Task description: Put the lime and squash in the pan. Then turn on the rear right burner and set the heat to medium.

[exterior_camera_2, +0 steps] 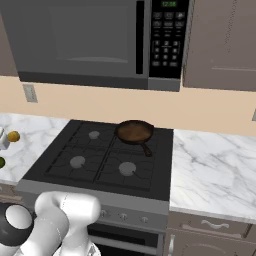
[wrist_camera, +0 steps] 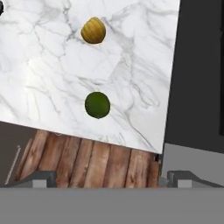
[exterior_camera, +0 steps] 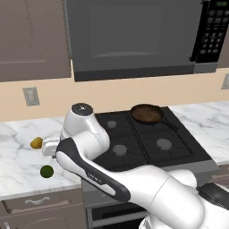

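Observation:
The dark green lime (wrist_camera: 97, 105) lies on the white marble counter (wrist_camera: 43, 74) near its front edge, with the yellow-orange squash (wrist_camera: 93, 30) farther back. My gripper (wrist_camera: 113, 178) hangs above them, open, nothing between its fingers. In the left base view the lime (exterior_camera: 46, 171) and squash (exterior_camera: 36, 142) sit left of the stove, with my hand over the counter between them. The dark brown pan (exterior_camera: 146, 113) rests on the rear right grate, handle pointing front-right, and hides that burner's cap. The pan (exterior_camera_2: 134, 131), squash (exterior_camera_2: 13, 136) and lime (exterior_camera_2: 1, 162) also appear from the right.
The black four-burner stove (exterior_camera: 152, 143) lies right of the fruit, with knobs (exterior_camera_2: 122, 216) along its front. A microwave (exterior_camera: 134, 36) hangs above it. Drawers (exterior_camera: 38, 201) sit under the counter, and wooden floor (wrist_camera: 87, 164) lies beyond the counter's front edge.

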Robot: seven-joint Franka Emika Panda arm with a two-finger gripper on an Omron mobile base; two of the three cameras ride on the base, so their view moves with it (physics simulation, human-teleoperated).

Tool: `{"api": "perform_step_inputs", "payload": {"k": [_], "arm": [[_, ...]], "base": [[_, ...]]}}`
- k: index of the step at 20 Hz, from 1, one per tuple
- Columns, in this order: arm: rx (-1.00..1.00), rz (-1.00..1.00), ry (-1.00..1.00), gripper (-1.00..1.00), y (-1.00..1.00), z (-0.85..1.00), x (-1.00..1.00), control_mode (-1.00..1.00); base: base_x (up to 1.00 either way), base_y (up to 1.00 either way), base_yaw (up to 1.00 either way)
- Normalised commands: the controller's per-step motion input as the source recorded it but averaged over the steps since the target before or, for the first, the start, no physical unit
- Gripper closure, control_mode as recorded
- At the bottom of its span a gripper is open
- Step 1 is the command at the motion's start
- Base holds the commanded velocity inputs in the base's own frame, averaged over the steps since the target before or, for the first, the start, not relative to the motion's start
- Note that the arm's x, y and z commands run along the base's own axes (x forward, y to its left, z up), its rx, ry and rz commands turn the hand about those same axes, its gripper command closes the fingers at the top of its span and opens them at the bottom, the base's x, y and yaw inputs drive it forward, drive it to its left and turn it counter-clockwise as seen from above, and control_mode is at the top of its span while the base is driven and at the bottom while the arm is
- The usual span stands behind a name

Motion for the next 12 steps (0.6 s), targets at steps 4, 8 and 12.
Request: {"api": "perform_step_inputs", "payload": {"k": [4,8,12], "arm": [[-0.01,0.00,0.00,-1.00,0.28,-0.39,0.01,-1.00],[-0.01,0.00,0.00,-1.00,0.24,-0.08,0.13,-1.00],[-0.01,0.00,0.04,-1.00,0.21,0.00,0.31,-1.00]], "base": [[0.00,0.00,0.00],[0.00,0.00,0.00],[0.00,0.00,0.00]]}}
